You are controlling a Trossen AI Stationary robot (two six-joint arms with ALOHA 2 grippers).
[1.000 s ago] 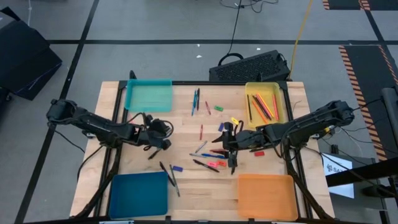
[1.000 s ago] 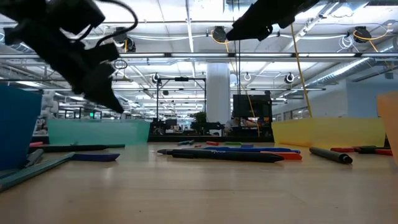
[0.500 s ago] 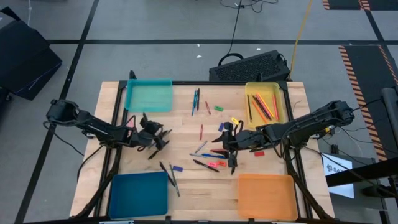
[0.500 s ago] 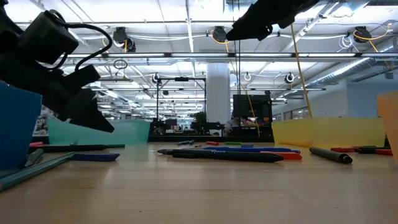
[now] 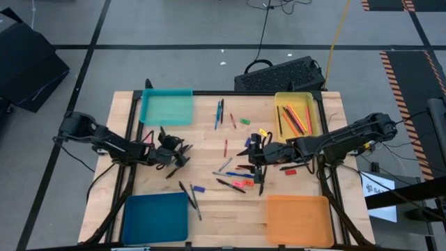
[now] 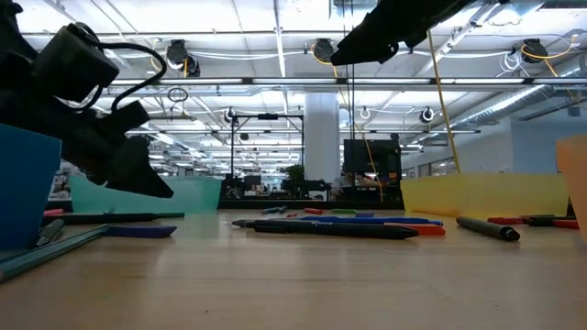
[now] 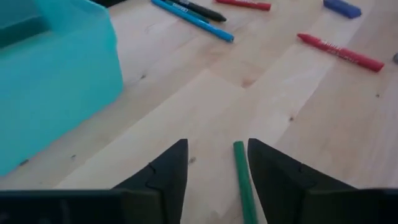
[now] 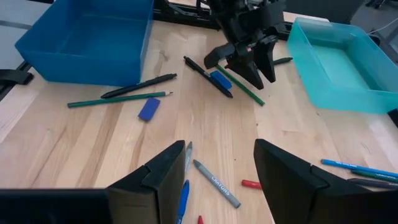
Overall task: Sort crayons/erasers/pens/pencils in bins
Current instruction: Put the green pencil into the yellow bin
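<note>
Pens and crayons across wooden table.

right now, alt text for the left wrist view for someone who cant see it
The left gripper is open over the wooden table, its two dark fingers either side of a green pencil. A teal bin sits nearby, with a red crayon and blue pen farther off.

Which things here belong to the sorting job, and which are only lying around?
Job:
teal bin
yellow bin
blue bin
orange bin
green pencil
pens
blue eraser
grey crayon

Not part of it:
black case
yellow cable
</note>
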